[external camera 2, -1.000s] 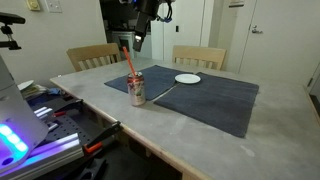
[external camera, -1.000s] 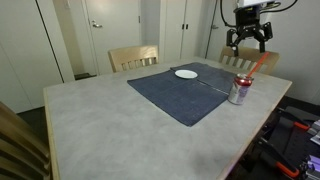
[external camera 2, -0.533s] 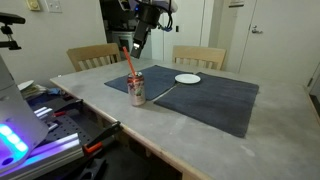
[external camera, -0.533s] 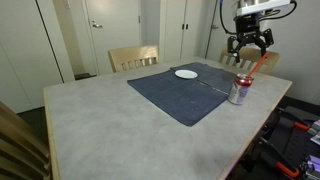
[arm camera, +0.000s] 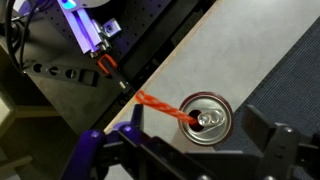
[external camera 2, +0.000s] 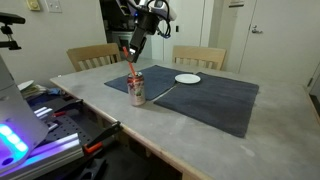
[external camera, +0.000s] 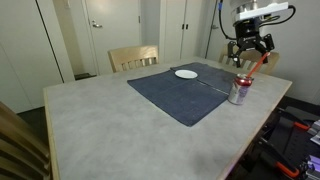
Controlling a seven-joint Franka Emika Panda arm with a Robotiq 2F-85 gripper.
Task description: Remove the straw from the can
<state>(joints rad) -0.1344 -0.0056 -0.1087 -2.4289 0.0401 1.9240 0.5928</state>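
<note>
Wrist view alone shows the gripper's (arm camera: 198, 148) jaws spread wide, empty, straddling the can (arm camera: 207, 118) and slanting straw (arm camera: 160, 103) beside the worktop (arm camera: 235, 50) edge.

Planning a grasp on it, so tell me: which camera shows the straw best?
The wrist view: the straw appears large from above, leaning out of the can's opening. In both exterior views the straw is only a thin slanted line above the can.
</note>
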